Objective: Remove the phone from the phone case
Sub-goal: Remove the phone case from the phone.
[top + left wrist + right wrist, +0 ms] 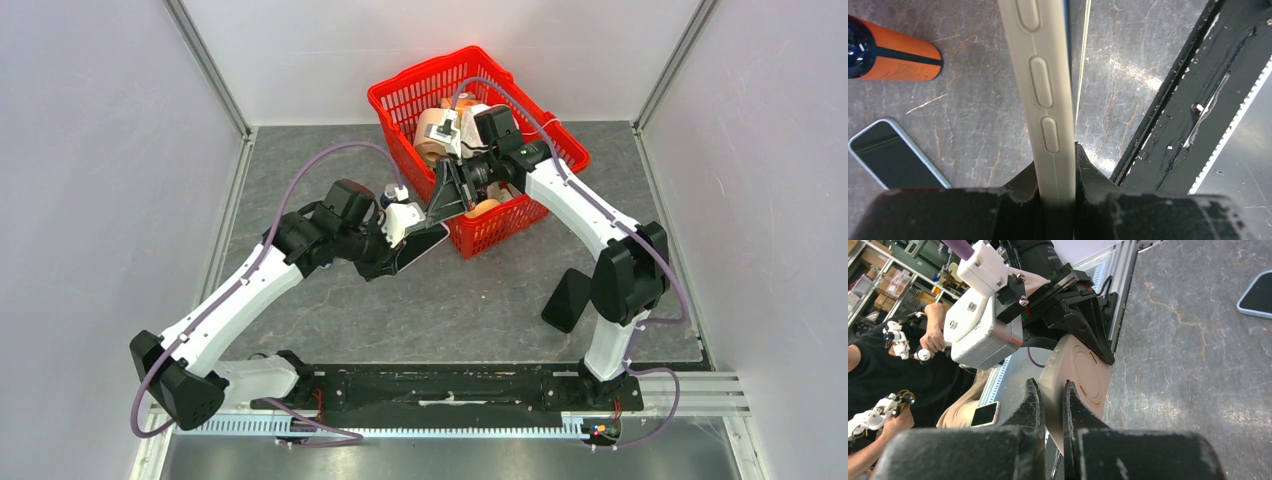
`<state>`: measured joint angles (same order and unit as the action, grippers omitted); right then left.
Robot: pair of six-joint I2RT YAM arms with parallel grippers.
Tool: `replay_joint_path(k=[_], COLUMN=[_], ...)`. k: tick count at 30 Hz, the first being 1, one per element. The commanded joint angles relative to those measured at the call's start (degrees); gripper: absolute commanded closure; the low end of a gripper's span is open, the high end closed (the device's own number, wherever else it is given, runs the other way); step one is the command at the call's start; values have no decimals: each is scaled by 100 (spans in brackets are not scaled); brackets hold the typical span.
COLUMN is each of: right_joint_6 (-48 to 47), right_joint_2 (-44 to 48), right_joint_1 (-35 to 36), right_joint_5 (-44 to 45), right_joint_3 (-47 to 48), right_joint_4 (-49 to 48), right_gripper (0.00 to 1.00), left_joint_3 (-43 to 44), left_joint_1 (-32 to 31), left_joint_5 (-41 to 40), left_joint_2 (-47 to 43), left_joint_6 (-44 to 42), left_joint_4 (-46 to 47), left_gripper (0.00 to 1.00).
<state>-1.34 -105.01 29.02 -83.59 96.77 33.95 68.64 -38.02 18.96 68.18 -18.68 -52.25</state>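
The beige phone case [1040,75] is held edge-on above the table, its side buttons facing the left wrist camera. My left gripper [1057,150] is shut on its near end. A dark glossy strip [1075,75] runs along the case's right side and looks like the phone's face; I cannot tell how deep the phone sits. The case's back [1083,370], with a round ring, shows in the right wrist view. My right gripper [1052,387] is shut on the case's thin edge, opposite the left gripper's fingers [1083,325]. In the top view the two grippers [430,220] meet beside the basket.
A red basket [400,100] with several items stands at the back, just behind the right gripper. Another phone with a pale blue rim [893,160] [1255,295] lies flat on the table under the grippers. An orange bottle [893,55] lies nearby. The black base rail [1188,100] runs along the near edge.
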Motion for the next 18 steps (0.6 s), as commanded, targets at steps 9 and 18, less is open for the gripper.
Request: replay_joint_path(k=[9,18], right_joint_6=[2893,2947], right_joint_2=[-493,-542], right_joint_1=[93,128], right_joint_5=[445,472], right_joint_3=[-317,-364], right_joint_4=[-797,-845], right_gripper=[100,100], left_joint_3=[685,797], left_joint_1=[-1050,-1386], left_joint_5=[-1755,-2383], left_joint_2=[-25,110], left_joint_6=[-1584,-1781], left_joint_4=[488,487], left_gripper=[98,98])
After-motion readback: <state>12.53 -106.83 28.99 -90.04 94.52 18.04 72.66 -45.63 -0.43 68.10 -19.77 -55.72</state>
